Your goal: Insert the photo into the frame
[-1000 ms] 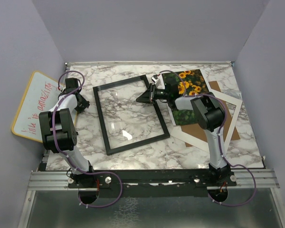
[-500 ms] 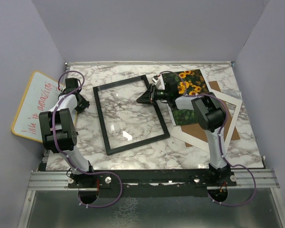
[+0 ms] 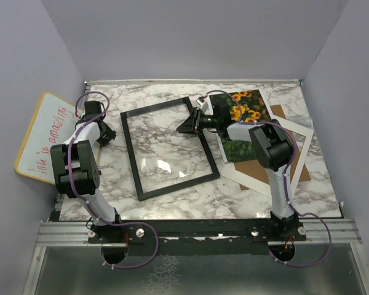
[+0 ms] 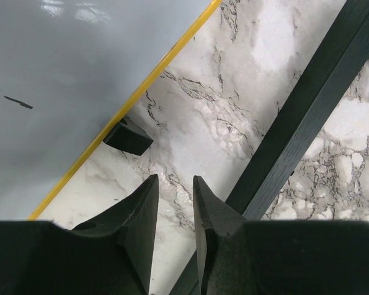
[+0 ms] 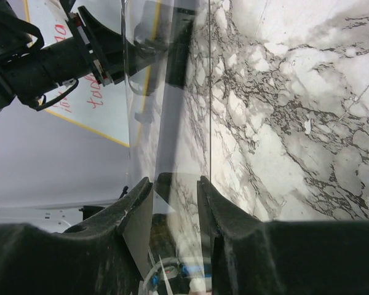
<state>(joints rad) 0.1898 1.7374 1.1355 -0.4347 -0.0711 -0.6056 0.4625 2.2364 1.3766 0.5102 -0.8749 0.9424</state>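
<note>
Your right gripper point(image 5: 171, 184) is easing its jaws apart around the edge of the clear pane, with the frame flat in the middle of the desk point(image 3: 172, 206), while your left gripper point(image 4: 175, 181) is idling narrowly parted and the photo point(image 3: 251, 106) is waiting near the far right corner.

Plain lilac-grey walls point(image 3: 190, 37) at the back and on both sides, evenly lit, barely a shadow. Down to a white marble tabletop point(image 3: 172, 206), grey-veined and glossy, with soft glare across the stone. Along the near edge, a ribbed aluminium rail point(image 3: 61, 235). Below it, a dull metal sheet point(image 3: 190, 270) with a blotchy sheen. Over on the left, off the table's edge and tilted against the wall, a yellow-rimmed whiteboard point(image 3: 46, 132) with red handwriting. Up close from the left wrist: same veined marble, same yellow rim, bright reflections on the board.
</note>
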